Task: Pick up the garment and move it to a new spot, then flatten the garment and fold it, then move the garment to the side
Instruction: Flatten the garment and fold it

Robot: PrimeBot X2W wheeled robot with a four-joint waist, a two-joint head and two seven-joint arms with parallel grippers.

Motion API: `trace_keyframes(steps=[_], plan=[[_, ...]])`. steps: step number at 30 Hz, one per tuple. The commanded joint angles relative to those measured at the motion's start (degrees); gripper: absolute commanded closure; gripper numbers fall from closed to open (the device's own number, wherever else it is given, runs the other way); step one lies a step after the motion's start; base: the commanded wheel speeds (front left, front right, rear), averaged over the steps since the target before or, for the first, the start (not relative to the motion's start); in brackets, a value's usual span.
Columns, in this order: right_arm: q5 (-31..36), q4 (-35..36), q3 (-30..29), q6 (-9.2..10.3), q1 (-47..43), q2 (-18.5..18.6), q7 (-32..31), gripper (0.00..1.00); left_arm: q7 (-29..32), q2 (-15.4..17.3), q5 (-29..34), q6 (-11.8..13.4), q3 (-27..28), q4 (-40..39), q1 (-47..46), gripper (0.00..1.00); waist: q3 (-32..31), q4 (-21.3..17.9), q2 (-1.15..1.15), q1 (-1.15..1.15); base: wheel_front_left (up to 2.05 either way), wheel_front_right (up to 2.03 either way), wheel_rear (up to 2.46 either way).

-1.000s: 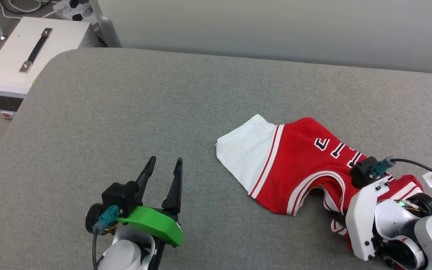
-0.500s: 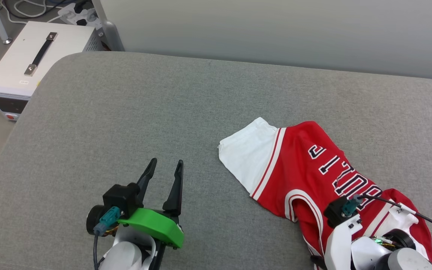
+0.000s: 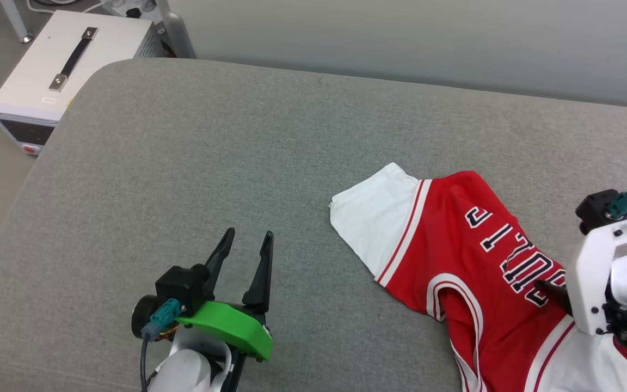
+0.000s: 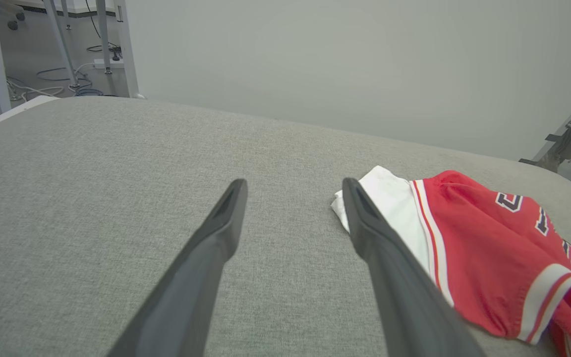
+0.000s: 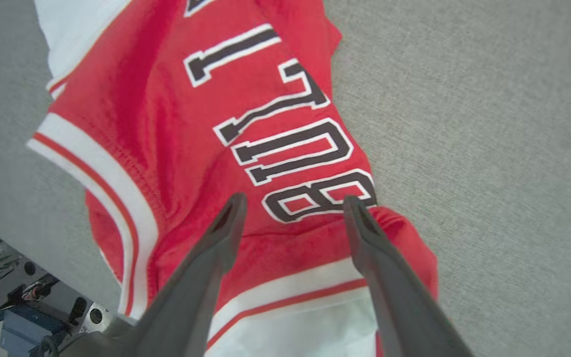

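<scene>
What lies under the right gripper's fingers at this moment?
The garment: its red chest and black lettering sit below the open right gripper. The grey surface beneath that cloth is covered. Contact cannot be told.

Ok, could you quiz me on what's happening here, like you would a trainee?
1. True or false: the left gripper is holding the garment.
2. What colour is the sleeve nearest the left gripper: A red, B white, C black?
3. Fill in: the right gripper, above the lettering, is ____ (open or shut).
Key: 1 false; 2 B; 3 open.
</scene>
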State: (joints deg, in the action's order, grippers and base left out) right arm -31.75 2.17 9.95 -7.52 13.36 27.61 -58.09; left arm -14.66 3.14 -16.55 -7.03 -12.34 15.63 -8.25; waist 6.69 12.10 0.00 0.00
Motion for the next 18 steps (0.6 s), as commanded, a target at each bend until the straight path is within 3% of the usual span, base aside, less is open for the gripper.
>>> trace_keyframes(steps=[1, 4, 7, 12, 13, 14, 15, 18], plan=[[2.04, -1.7, -0.7, 0.03, 1.29, 1.25, -0.59, 0.0, -0.34, -0.26, -0.35, 0.15, 0.02, -0.4, -0.76, 0.0, 1.3, 1.19, 0.0, 0.0, 0.0, 0.0, 0.0], [4.46, -5.47, -1.57, 0.03, 2.5, 2.73, -0.56, 0.0, -0.34, -0.26, -0.49, 0.27, 0.0, -0.57, -1.2, 0.0, 2.39, 1.95, 0.0, 0.0, 0.0, 0.0, 0.0], [5.12, -11.57, -2.5, 0.03, 3.38, 2.11, -0.1, 0.0, -0.34, -0.26, -0.7, 0.33, -0.15, -0.7, -2.01, 0.0, 4.04, 3.18, 0.0, 0.0, 0.0, 0.0, 0.0], [5.36, -15.35, -1.69, 0.03, 2.71, 1.56, -0.25, 0.0, -0.34, -0.26, -0.81, 0.4, -0.22, -0.83, -2.51, 0.0, 5.09, 3.85, 0.0, 0.0, 0.0, 0.0, 0.0], [5.17, -15.85, -1.55, 0.03, 2.52, 1.36, -0.62, 0.25, -0.34, -0.26, -0.8, 0.4, -0.22, -0.82, -2.53, 0.0, 5.17, 3.91, 0.0, 0.0, 0.0, 0.0, 0.0], [5.01, -16.18, -1.43, 0.03, 2.41, 1.24, -0.86, 0.76, -0.34, -0.26, -0.8, 0.4, -0.24, -0.83, -2.56, 0.0, 5.24, 3.96, 0.0, 0.0, 0.0, 0.0, 0.0], [4.9, -16.37, -1.29, 0.03, 2.41, 1.26, -0.84, 1.0, -0.34, -0.26, -0.81, 0.41, -0.27, -0.83, -2.58, 0.0, 5.3, 4.03, 0.0, 0.0, 0.0, 0.0, 0.0], [5.31, -16.16, -0.66, 0.03, 3.57, 2.48, 0.99, 1.0, -0.34, -0.26, -0.88, 0.5, -0.36, -0.75, -2.72, 0.0, 5.22, 4.16, 0.0, 0.0, 0.0, 0.0, 0.0]])
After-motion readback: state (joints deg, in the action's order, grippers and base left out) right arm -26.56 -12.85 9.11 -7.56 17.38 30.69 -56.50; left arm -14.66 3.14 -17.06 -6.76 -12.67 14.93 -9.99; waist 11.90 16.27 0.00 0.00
